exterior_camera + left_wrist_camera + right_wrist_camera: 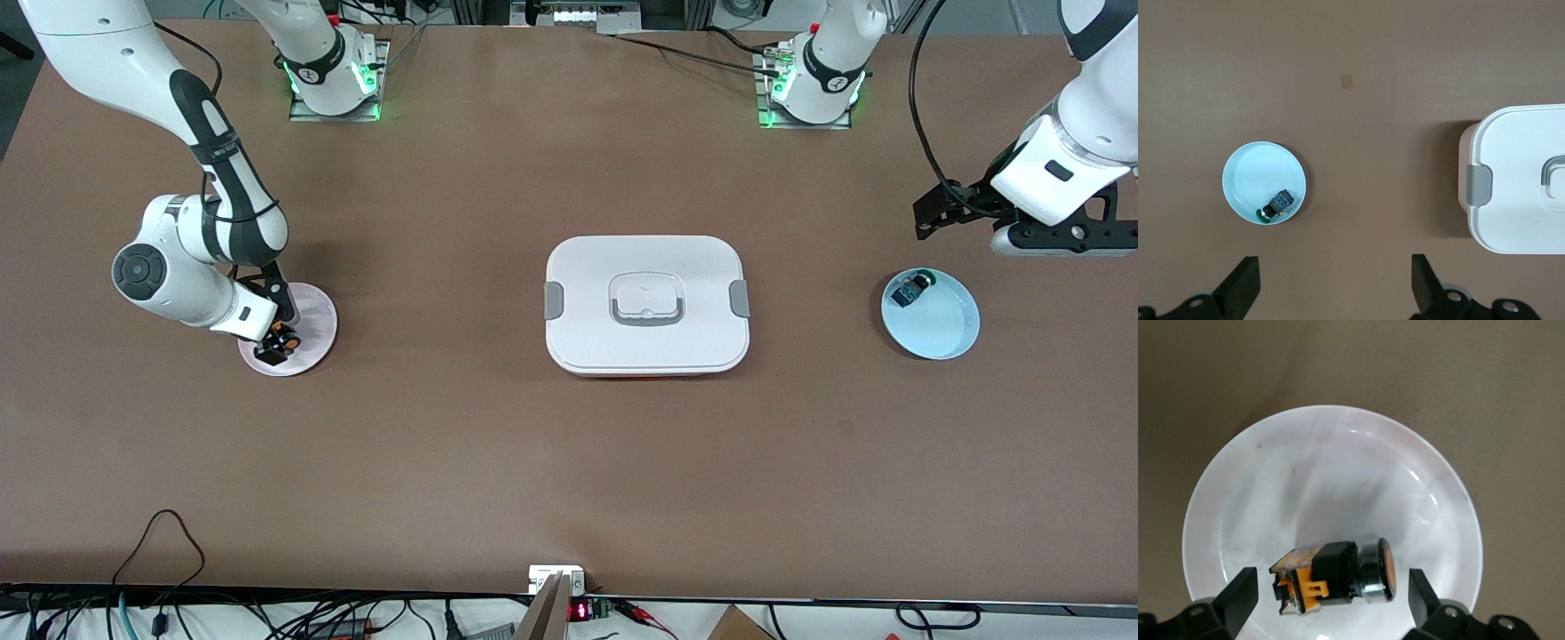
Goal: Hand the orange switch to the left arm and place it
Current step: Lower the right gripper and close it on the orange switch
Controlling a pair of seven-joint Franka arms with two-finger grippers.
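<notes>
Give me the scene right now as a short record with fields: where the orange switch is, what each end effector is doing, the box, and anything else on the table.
orange switch: lying on its side in the pink dish, toward the right arm's end of the table
right end effector: open, low over the pink dish, fingers either side of the switch, not yet closed on it
left end effector: open, waiting in the air near the blue dish
box: lid on, mid-table between the two dishes
other part: small dark part with a blue-green top in the blue dish
</notes>
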